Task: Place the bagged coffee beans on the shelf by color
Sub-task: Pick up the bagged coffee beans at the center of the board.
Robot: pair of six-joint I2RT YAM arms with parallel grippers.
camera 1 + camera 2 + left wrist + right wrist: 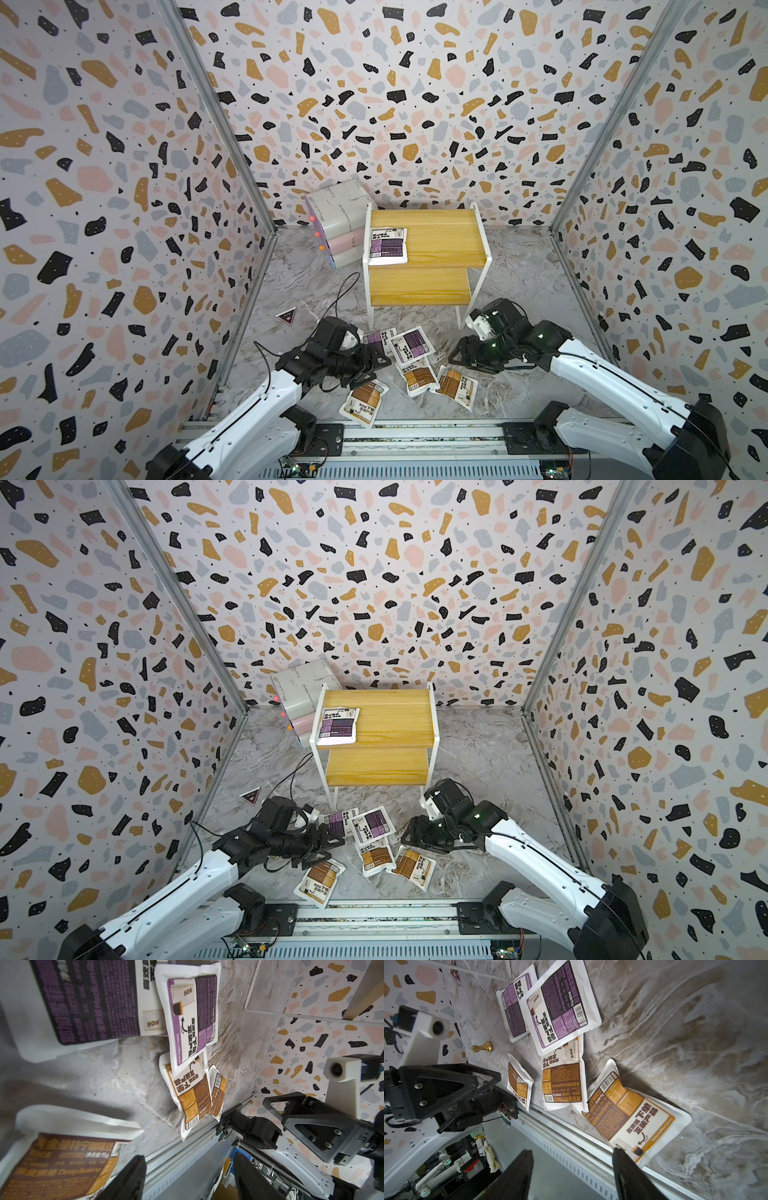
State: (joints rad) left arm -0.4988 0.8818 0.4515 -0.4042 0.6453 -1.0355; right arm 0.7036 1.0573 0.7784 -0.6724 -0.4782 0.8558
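Observation:
The shelf (428,239) (380,721) stands at the back, and one purple bagged coffee pouch (387,246) (337,726) lies on its upper board at the left end. On the floor in front lie two overlapping purple pouches (412,345) (560,1007) and three brown ones (417,376) (455,386) (363,401). My left gripper (374,368) (189,1169) hovers low between the left purple pouch (87,1001) and the nearest brown pouch (58,1165), open and holding nothing. My right gripper (457,359) (573,1159) is open and empty, just right of the pile.
Stacked white and pink boxes (338,224) lean against the back wall, left of the shelf. A dark triangular marker (286,316) lies on the floor at the left. A small gold chess pawn (482,1048) lies near the pouches. A metal rail (415,436) borders the front.

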